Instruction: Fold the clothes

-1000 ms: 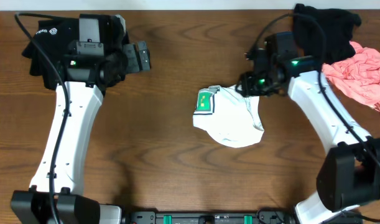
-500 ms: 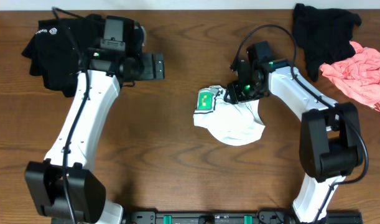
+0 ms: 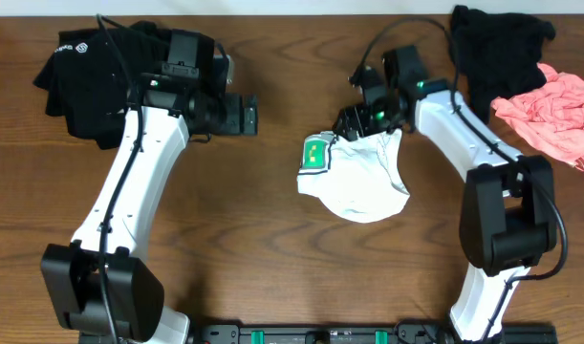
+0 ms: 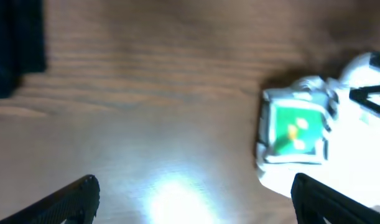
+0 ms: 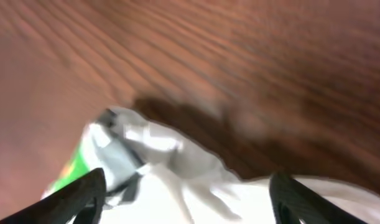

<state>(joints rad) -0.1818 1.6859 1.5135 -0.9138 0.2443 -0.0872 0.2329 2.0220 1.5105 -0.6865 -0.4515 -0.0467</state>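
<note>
A crumpled white T-shirt [image 3: 360,182] lies at mid-table, its green chest print [image 3: 316,155] facing up on its left edge. Right at the shirt's top edge hovers my right gripper [image 3: 351,126]. In the right wrist view that gripper [image 5: 190,202] is open, its fingers wide on either side of the white cloth [image 5: 177,158] and gripping nothing. My left gripper [image 3: 248,113] is open over bare wood left of the shirt. The left wrist view shows it [image 4: 190,202] empty, with the print [image 4: 295,129] ahead on the right.
A black garment [image 3: 81,67] lies at the back left behind the left arm. Another black piece [image 3: 497,48] and a pink one [image 3: 559,115] are heaped at the back right. Bare wood surrounds the shirt.
My right gripper has opened wider and moved left and slightly back along its top edge. The left gripper has moved right and forward toward the shirt.
</note>
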